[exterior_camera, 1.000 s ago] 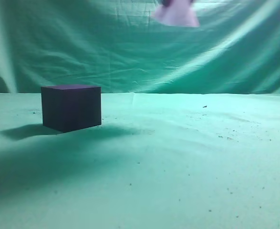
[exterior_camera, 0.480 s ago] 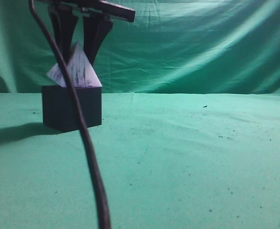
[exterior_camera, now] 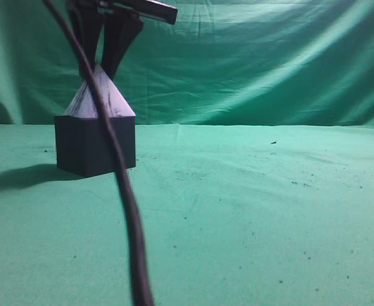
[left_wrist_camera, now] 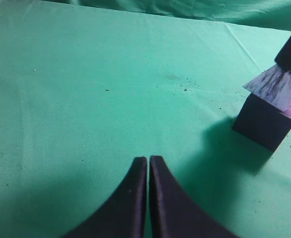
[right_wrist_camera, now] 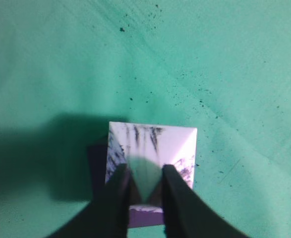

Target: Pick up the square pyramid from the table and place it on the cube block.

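The square pyramid [exterior_camera: 116, 107] sits level on top of the dark cube block [exterior_camera: 78, 146] at the left of the green table [exterior_camera: 250, 210]. My right gripper [exterior_camera: 99, 70] has reached across from above and is shut on the pyramid's upper part, near the apex. In the right wrist view its fingers [right_wrist_camera: 145, 171] straddle the tip of the pyramid [right_wrist_camera: 155, 139], and the cube [right_wrist_camera: 96, 163] shows beneath. My left gripper [left_wrist_camera: 148, 159] is shut and empty above bare cloth. The pyramid [left_wrist_camera: 279, 87] and cube [left_wrist_camera: 261, 121] lie to its far right.
A dark cable [exterior_camera: 126, 204] from the right arm hangs across the front of the exterior view, partly covering the cube. A green cloth backdrop [exterior_camera: 269, 57] hangs behind the table. Small dark specks dot the cloth.
The right gripper carried the pyramid from high up at the middle down and left to the cube. Half a second ago it was tilted on the cube; now it sits level.
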### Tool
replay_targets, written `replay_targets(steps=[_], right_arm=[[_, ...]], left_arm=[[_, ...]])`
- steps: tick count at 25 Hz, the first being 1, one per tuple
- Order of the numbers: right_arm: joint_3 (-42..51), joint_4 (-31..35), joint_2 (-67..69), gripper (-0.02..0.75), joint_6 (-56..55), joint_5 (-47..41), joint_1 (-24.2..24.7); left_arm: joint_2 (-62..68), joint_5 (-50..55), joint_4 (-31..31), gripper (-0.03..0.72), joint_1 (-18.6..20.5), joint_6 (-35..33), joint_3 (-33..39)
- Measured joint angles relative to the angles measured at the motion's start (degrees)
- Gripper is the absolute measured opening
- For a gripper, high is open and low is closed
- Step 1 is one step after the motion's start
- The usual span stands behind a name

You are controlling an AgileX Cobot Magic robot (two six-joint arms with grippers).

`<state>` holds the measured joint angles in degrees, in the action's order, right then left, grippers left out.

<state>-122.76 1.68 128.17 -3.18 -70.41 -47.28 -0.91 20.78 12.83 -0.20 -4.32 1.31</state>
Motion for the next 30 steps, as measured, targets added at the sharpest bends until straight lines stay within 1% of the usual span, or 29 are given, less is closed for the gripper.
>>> replay_targets(steps=[3,5,7,8,14,15,17,19,20,22,23,24,26,30], right_arm=[[0.38,0.00,0.48,0.359,0.00,-0.67,0.00],[0.59,0.00,-0.28,0.498,0.00,-0.74,0.00],[0.58,0.00,-1.94,0.598,0.00,-0.86,0.00],[0.58,0.00,-3.10,0.631,0.13,-0.86,0.00],[0.58,-0.67,-10.71,0.627,0.25,-1.10,0.00],[0.58,-0.90,-12.26,0.529,0.35,-1.20,0.00],[0.58,-1.82,-15.55,0.379,0.35,-1.48,0.00],[0.58,-3.21,-19.63,0.175,1.46,-1.71,0.00],[0.58,-4.34,-21.40,0.104,1.97,-1.87,0.00],[1.22,-6.45,-25.99,0.038,2.40,-2.02,0.00],[2.38,-7.53,-28.59,0.050,2.40,-2.02,0.00],[4.17,-8.49,-30.91,0.000,2.44,-2.02,0.00],[8.89,-9.48,-36.67,0.000,2.17,-2.02,0.00],[22.33,-9.96,-47.52,0.000,0.60,-2.23,0.00]], left_arm=[[0.00,0.00,0.00,0.000,0.00,0.00,0.00],[0.00,0.00,0.00,0.000,0.00,0.00,0.00],[0.00,0.00,0.00,0.000,0.00,0.00,0.00],[0.00,0.00,0.00,0.000,0.00,0.00,0.00],[0.00,0.00,0.00,0.000,0.00,0.00,0.00],[0.00,0.00,0.00,0.000,0.00,0.00,0.00],[0.00,0.00,0.00,0.000,0.00,0.00,0.00],[0.00,0.00,0.00,0.000,0.00,0.00,0.00],[0.00,0.00,0.00,0.000,0.00,0.00,0.00],[0.00,0.00,0.00,0.000,0.00,0.00,0.00],[0.00,0.00,0.00,0.000,0.00,0.00,0.00],[0.00,0.00,0.00,0.000,0.00,0.00,0.00],[0.00,0.00,0.00,0.000,0.00,0.00,0.00],[0.00,0.00,0.00,0.000,0.00,0.00,0.00]])
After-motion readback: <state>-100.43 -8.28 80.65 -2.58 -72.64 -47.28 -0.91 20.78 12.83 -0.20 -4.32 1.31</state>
